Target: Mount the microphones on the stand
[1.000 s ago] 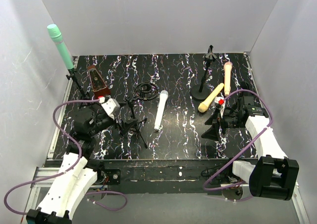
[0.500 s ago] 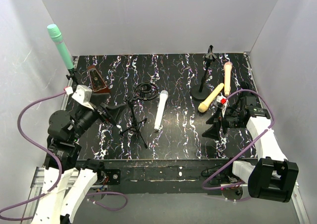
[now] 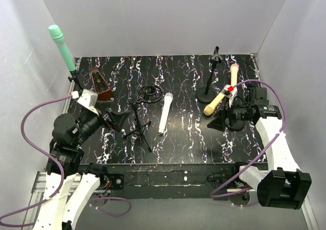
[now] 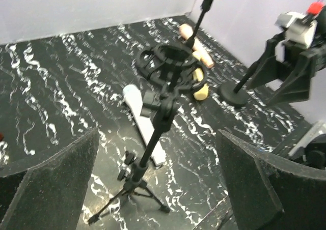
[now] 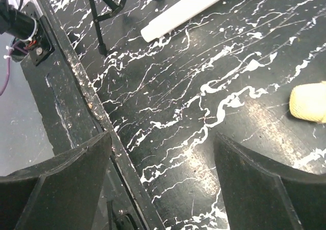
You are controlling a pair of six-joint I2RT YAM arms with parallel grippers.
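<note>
4 smooth, round-headed stick microphones: the mint green microphone (image 3: pixel 62 49) sits tilted atop the rear-left stand (image 3: pixel 76 81); the white microphone (image 3: pixel 164 113), yellow microphone (image 3: pixel 216 101) and peach-pink microphone (image 3: pixel 234 77) lie on the marbled black table (image 3: pixel 188 133). Left gripper (image 4: pixel 158 133) and right gripper (image 5: pixel 163 136) both gape wide, gripping nothing.

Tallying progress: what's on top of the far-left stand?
The mint green microphone sits on the far-left stand, tilted, head up and leaning left. The clip gripping it is too small to make out, and the stand's feet are hidden behind the left arm.
</note>
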